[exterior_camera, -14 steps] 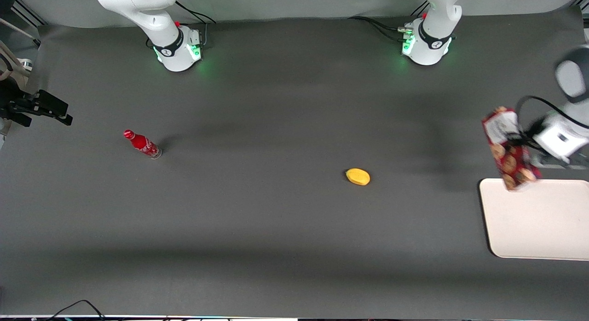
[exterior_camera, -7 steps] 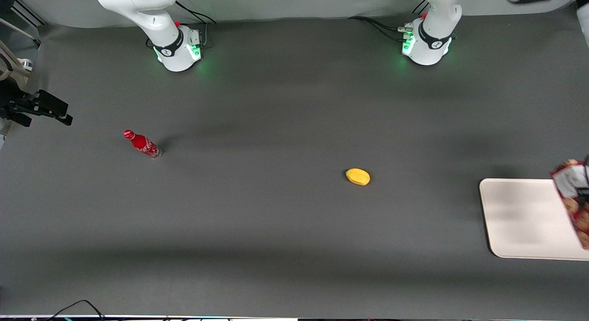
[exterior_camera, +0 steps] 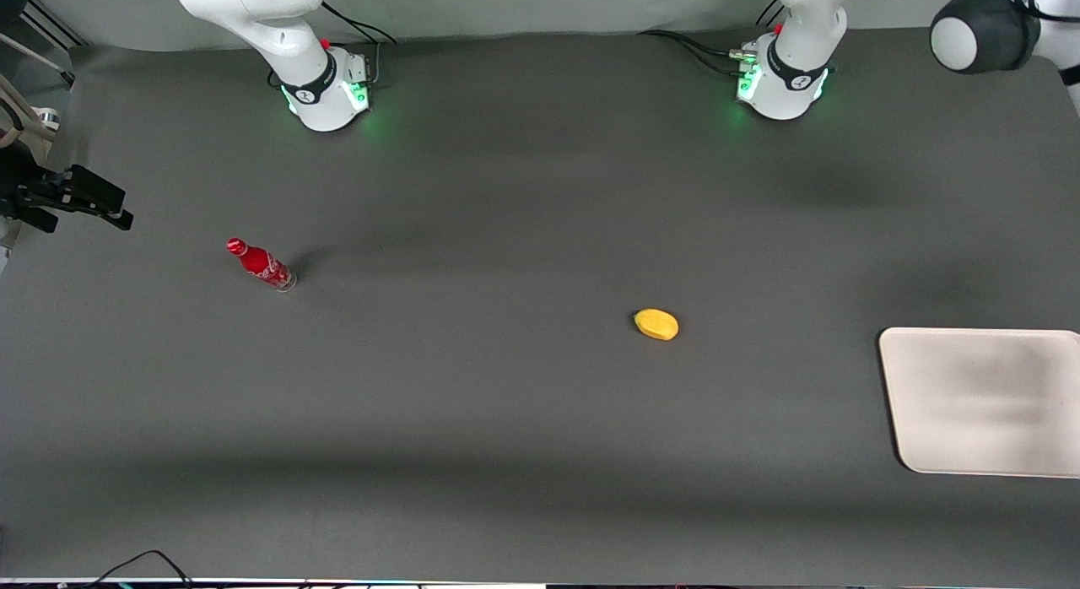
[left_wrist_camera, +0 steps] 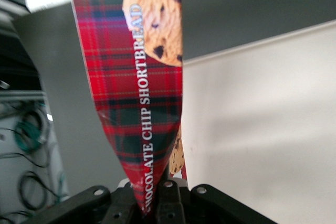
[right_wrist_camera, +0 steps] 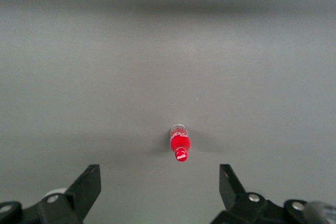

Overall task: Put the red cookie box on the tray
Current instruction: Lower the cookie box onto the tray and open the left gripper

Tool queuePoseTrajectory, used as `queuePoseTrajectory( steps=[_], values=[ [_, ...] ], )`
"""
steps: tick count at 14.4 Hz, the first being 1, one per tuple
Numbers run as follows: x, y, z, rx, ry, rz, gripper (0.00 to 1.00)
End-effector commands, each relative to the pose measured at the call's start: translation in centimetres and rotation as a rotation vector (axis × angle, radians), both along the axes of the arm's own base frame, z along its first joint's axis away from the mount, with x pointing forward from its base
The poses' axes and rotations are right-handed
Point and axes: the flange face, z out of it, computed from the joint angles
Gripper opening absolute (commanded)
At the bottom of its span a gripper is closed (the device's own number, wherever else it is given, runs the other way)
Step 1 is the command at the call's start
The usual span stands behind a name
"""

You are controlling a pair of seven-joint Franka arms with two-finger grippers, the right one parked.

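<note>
You're holding the red cookie box point(left_wrist_camera: 137, 103) pinched in the gripper point(left_wrist_camera: 157, 205), its jaws clamped on the carton's squeezed end, the box jutting out lengthwise over the tray's edge, off the front camera's frame. The tray point(exterior_camera: 979, 401) is lying bare at the working arm's end. One yellow fruit point(exterior_camera: 656, 324) and one red bottle point(exterior_camera: 261, 265) are sitting on the table point(exterior_camera: 506, 192).
</note>
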Motion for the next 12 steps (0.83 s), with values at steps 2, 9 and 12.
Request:
queuePoseTrajectory(
  steps=[2,9,12],
  values=[
    [0.7,2.9,-4.2,-0.113,0.042,0.050,0.00],
    [1.0,3.1,-7.7,-0.105,0.025,0.104,0.46],
    [0.5,3.7,-6.8,-0.115,0.018,0.096,1.00]
  ],
)
